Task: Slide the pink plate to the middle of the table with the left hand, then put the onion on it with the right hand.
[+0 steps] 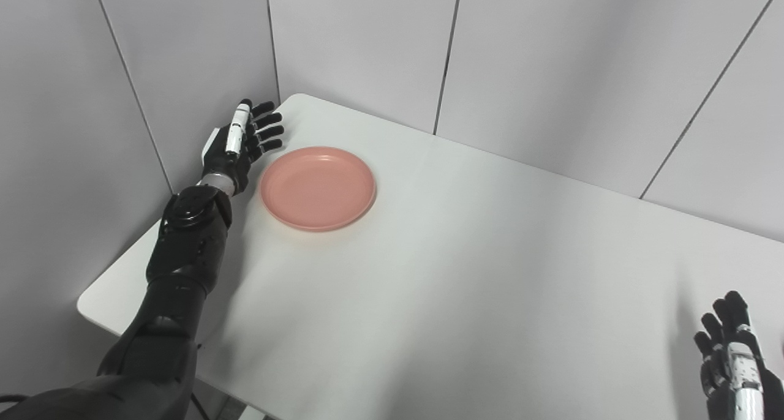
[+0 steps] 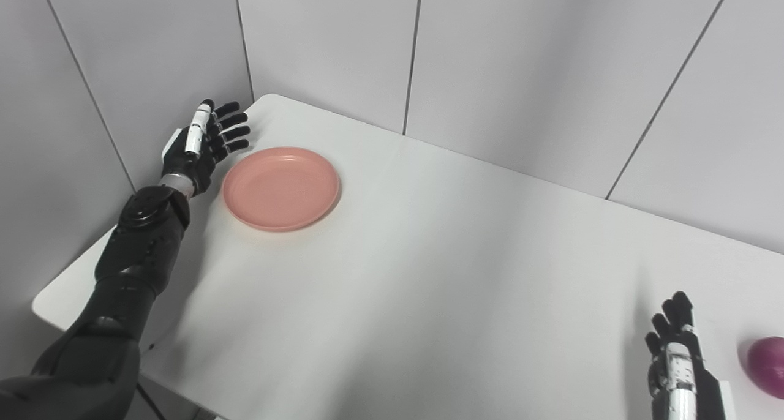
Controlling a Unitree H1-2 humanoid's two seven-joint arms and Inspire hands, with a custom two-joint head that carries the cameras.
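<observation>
A: Left hand [image 1: 239,143]?
B: Up at the far left of the desk [image 1: 465,273], fingers [image 1: 269,128] spread and straight, nothing held. It sits just beside the left rim of the pink plate [image 1: 318,188]; the fingertips point toward the plate's far-left edge. Can't tell whether it touches the rim, looks like a thin gap.

A: Right hand [image 2: 677,352]?
B: Low at the bottom right, fingers up and a little apart, holding nothing. The forearm runs out of the bottom edge.

A: Plate?
B: Flat on the desk, far-left part, near the back corner, well away from the middle. Nothing on it.

A: Onion [image 2: 768,366]?
B: Dark purple, round, at the right edge of the right eye view only, partly cut off. It rests on the desk just to the right of the right hand, apart from it. Well apart from the plate.

A: Any text, logos, labels?
B: Nothing readable. White strips on the backs of both hands, no writing I can make out there.

A: Surroundings?
B: White desk with rounded corners, grey wall panels [image 1: 551,52] with dark seams behind it.
</observation>
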